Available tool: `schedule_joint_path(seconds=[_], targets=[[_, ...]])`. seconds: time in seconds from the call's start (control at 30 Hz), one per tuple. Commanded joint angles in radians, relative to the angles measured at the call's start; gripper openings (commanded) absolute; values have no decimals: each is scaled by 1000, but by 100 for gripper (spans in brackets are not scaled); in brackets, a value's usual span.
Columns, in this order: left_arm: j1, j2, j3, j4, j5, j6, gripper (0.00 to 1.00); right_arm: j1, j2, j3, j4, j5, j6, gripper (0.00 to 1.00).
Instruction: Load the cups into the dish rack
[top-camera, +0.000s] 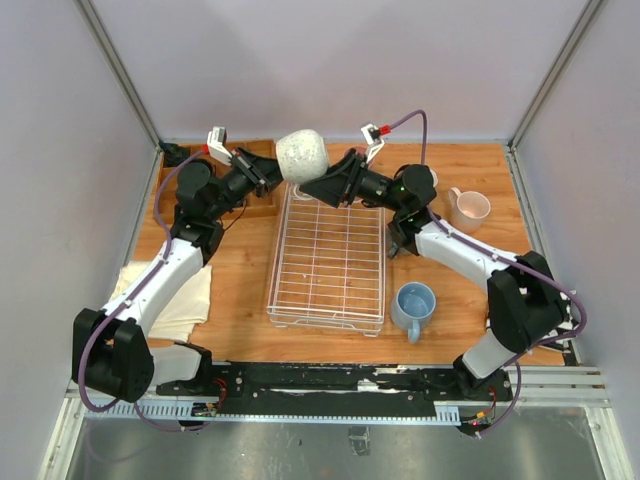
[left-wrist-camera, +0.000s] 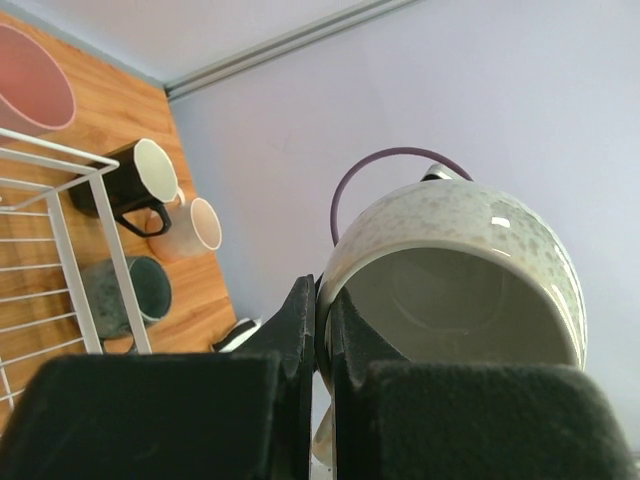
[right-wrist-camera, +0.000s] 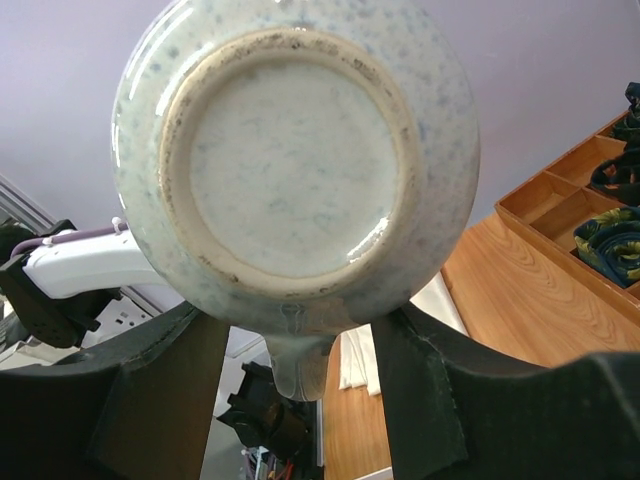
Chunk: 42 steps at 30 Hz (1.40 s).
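A white speckled mug (top-camera: 302, 155) hangs in the air above the far end of the white wire dish rack (top-camera: 328, 255). My left gripper (top-camera: 270, 172) is shut on its rim (left-wrist-camera: 325, 320), one finger inside and one outside. My right gripper (top-camera: 318, 185) is open at the mug's base (right-wrist-camera: 290, 160); its fingers (right-wrist-camera: 420, 400) stand either side of the handle (right-wrist-camera: 300, 360). A light blue mug (top-camera: 413, 305) stands right of the rack and a pale pink mug (top-camera: 468, 208) at the far right. The left wrist view shows a black mug (left-wrist-camera: 135, 180), a pale cup (left-wrist-camera: 195, 228), a grey-green mug (left-wrist-camera: 135, 295) and a pink tumbler (left-wrist-camera: 30, 85).
A brown wooden compartment tray (top-camera: 262, 205) with dark coiled objects (right-wrist-camera: 610, 240) lies far left of the rack, under my left arm. A white cloth (top-camera: 170, 290) lies at the left. Grey walls close in the table on three sides.
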Motion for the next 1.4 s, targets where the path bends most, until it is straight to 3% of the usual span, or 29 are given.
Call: schedule_joint_path(seconds=[0.0,0.47,0.57,0.7,1.07,1.17,1.3,1.37], targets=[[-7,-36,-6,125,-9,-27,0,28,14,45,83,36,21,57],[-8,-32,-1,152,-50,-64,1,54,44,63,88,75,-8,55],[-8,-36,-8,152,-51,-64,0,54,47,62,87,89,-13,49],[-11,-45,-30,162,-60,-68,1,55,58,65,105,120,-4,33],[-21,-70,-83,172,-85,-55,0,58,80,72,134,179,31,13],[-20,-76,-94,174,-85,-54,0,58,71,63,123,194,16,1],[-20,-80,-97,144,-84,-36,2,55,47,60,77,193,-15,1],[-20,-88,-95,107,-92,-12,11,47,26,63,16,188,-53,1]])
